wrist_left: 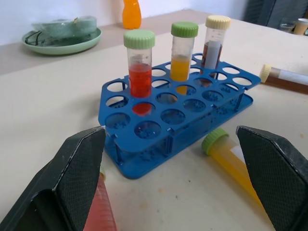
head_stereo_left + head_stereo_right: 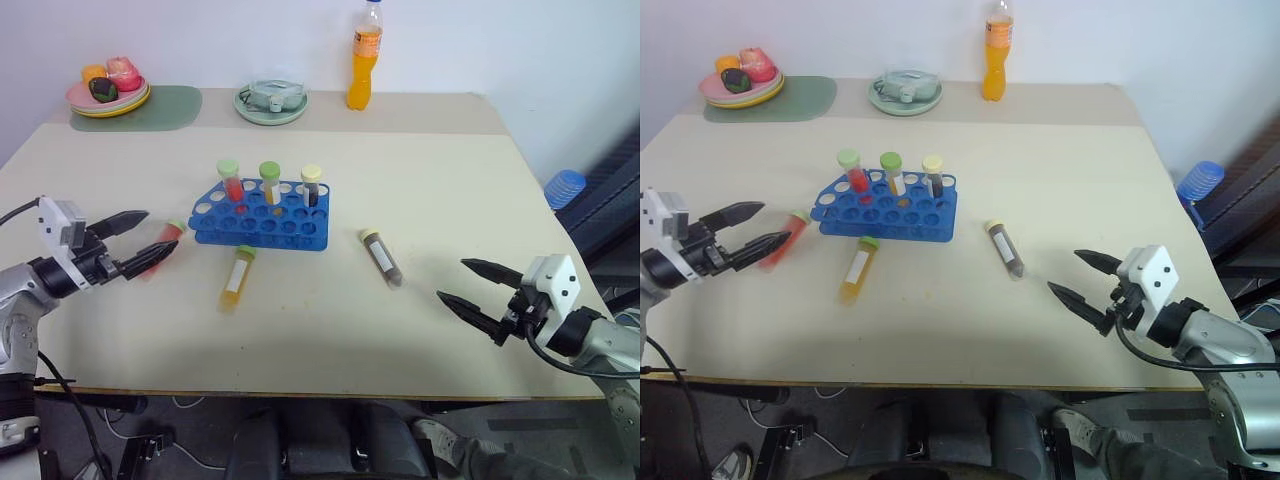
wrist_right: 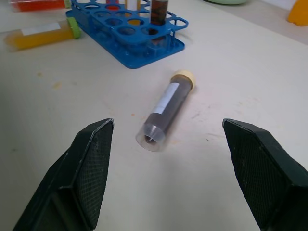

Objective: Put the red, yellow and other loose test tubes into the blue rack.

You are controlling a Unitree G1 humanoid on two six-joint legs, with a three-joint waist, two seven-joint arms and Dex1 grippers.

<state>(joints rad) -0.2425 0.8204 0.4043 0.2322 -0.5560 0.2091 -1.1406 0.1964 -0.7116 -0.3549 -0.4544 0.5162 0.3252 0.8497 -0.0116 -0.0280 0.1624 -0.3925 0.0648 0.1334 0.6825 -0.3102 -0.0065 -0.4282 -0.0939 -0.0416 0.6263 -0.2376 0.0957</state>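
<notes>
hovering with fingers spread wide, the left gripper (image 2: pixel 140 240) frames the red tube (image 2: pixel 165 240) lying on the table (image 2: pixel 450 180) just left of the blue rack (image 2: pixel 262 214). the right gripper (image 2: pixel 468 285) gapes empty near the brown tube (image 2: pixel 382 257). the yellow tube (image 2: pixel 236 277) lies before the rack, which holds three capped tubes upright.

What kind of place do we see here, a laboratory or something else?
Probably a makeshift lab bench in an ordinary room: a blue rack of capped test tubes on a plain table, beside a fruit plate and an orange drink bottle.
</notes>
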